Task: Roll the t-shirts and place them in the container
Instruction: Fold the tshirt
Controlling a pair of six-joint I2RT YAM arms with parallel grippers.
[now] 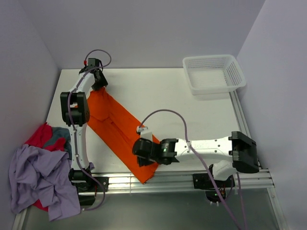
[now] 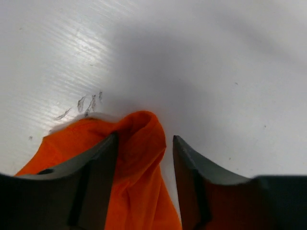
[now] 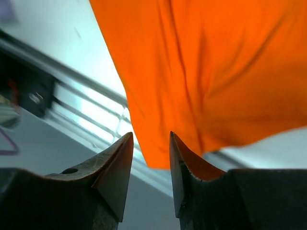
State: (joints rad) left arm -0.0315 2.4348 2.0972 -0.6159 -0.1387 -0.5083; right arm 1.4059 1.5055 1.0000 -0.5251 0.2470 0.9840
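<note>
A bright orange t-shirt (image 1: 117, 127) lies folded into a long strip running diagonally from the far left towards the table's near edge. My left gripper (image 1: 100, 82) is at its far end. In the left wrist view it is open (image 2: 145, 136), with a raised fold of the orange cloth (image 2: 139, 143) between the fingers, close to the left one. My right gripper (image 1: 142, 155) hovers over the strip's near end. It is open (image 3: 151, 134), with the shirt's near corner (image 3: 192, 86) just beyond the fingertips. Lavender (image 1: 33, 177), red (image 1: 41, 136) and grey-teal (image 1: 60, 136) shirts lie piled at the left.
A white mesh basket (image 1: 213, 72) stands at the far right corner. Metal rails (image 1: 182, 179) run along the table's near edge, passing under the strip's near end. Walls close in on the left, far and right sides.
</note>
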